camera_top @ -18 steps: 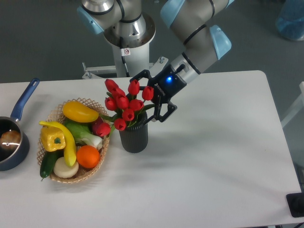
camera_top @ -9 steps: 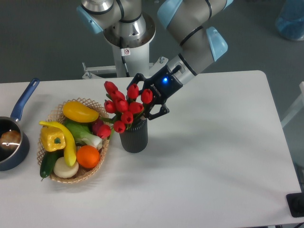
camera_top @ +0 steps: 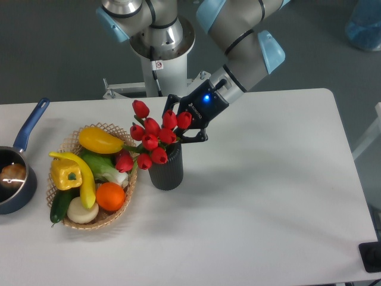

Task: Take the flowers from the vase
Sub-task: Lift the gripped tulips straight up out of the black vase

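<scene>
Since a second ago I have slid left and closer over the vase [camera_top: 165, 171], and my gripper [camera_top: 181, 126] now sits right in the flowers [camera_top: 152, 136], which have been pushed leftward toward the basket [camera_top: 122, 199]; the vase has shifted slightly left too. My black fingers [camera_top: 189, 138] bracket the right side of the bunch, touching the rightmost buds, with one finger above and one below. They have narrowed compared with before, but the buds hide the tips, so I cannot tell whether I have clamped the stems or not. The flowers stand in the vase, leaning left. The buds are smooth, glossy red ovals on green stems. The vase is a dark, matte cylinder with fine vertical ribs, upright on the white table [camera_top: 268, 196]. The basket is woven wicker, holding rounded produce.
</scene>
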